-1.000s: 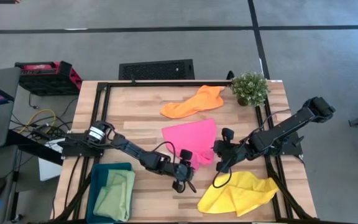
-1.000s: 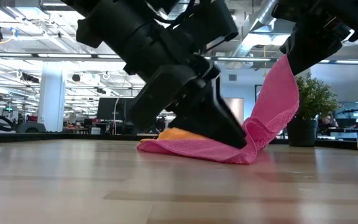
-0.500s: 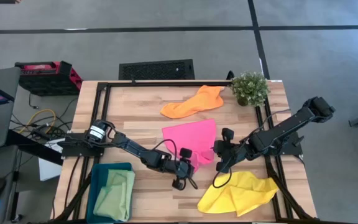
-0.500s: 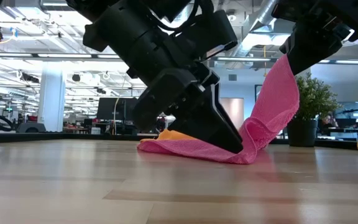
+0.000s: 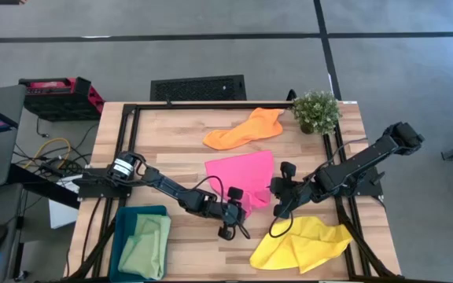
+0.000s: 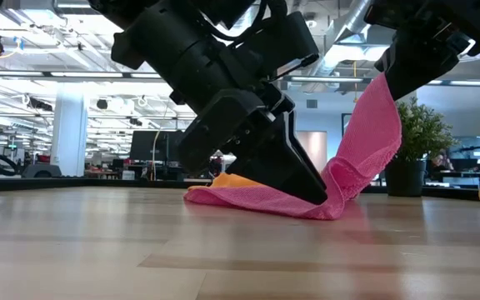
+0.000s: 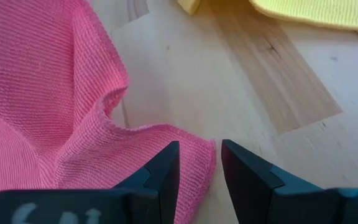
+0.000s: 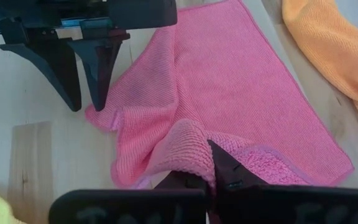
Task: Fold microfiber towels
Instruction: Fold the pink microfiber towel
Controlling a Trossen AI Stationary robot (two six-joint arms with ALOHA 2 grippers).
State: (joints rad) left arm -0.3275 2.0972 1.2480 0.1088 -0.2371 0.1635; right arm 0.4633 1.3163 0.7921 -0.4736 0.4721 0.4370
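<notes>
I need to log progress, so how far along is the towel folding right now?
Done: a green towel lies in the bin. In hand: the right gripper pinches a lifted corner of the pink towel; the left gripper straddles another corner, open. Left: orange towel and yellow towel lie unfolded.

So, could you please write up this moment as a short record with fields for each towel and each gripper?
Hot pink microfiber towel: mid-table, one corner lifted
Right gripper: shut on the pink towel's lifted corner
Left gripper: open, fingers down at the pink towel's near corner, astride its edge
Orange microfiber towel: crumpled, at the far side of the table
Yellow microfiber towel: crumpled, near edge of the table
Light green microfiber towel: in the teal plastic bin
</notes>
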